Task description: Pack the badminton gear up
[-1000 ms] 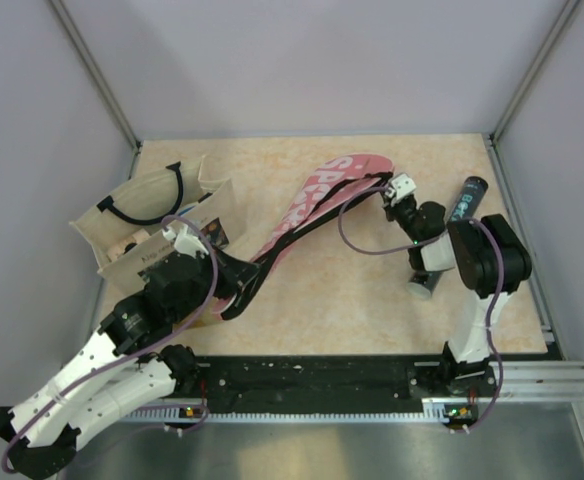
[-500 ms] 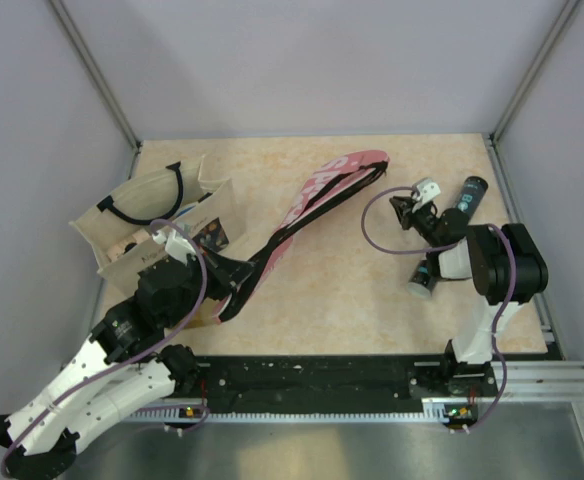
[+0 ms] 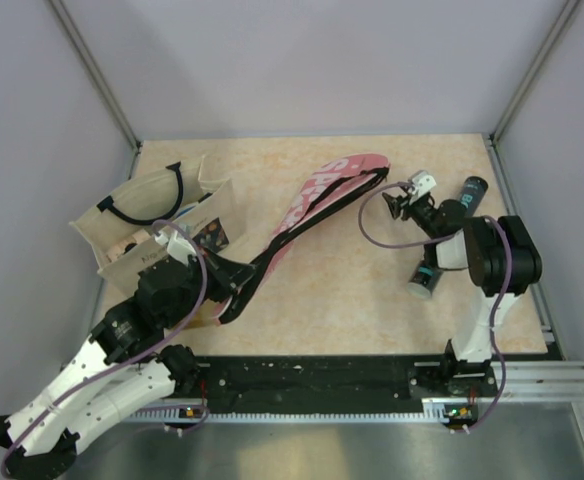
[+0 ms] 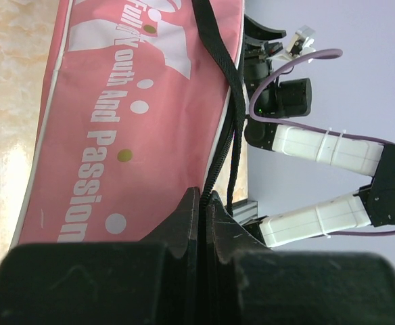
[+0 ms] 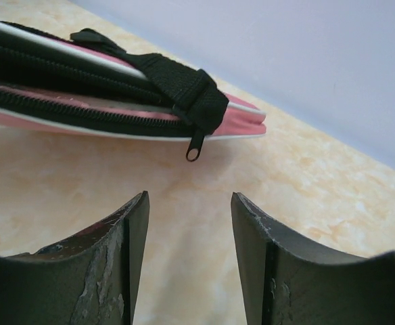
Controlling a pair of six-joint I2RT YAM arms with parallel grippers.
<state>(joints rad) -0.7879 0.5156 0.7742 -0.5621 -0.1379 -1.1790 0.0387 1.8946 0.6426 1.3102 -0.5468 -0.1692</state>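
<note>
Currently the pink cover (image 3: 317, 200) lies slantwise, its long axis running from the near-left of the counter toward the middle of the far edge. Its near end is pinched in the clamped left gripper (image 4: 201, 198). The right gripper (image 5: 187, 217) is nearer the far tip, fingers spread wide and empty, with the zipper pull (image 5: 194, 147) dangling just ahead, not touching.

The pink cover (image 3: 324, 183) has its near end hidden in the left claw's (image 4: 203, 200) grip. The right arm (image 3: 492, 255) covers the black tube's (image 3: 470, 192) middle. The tote bag's (image 3: 137, 195) contents are too small to identify.
</note>
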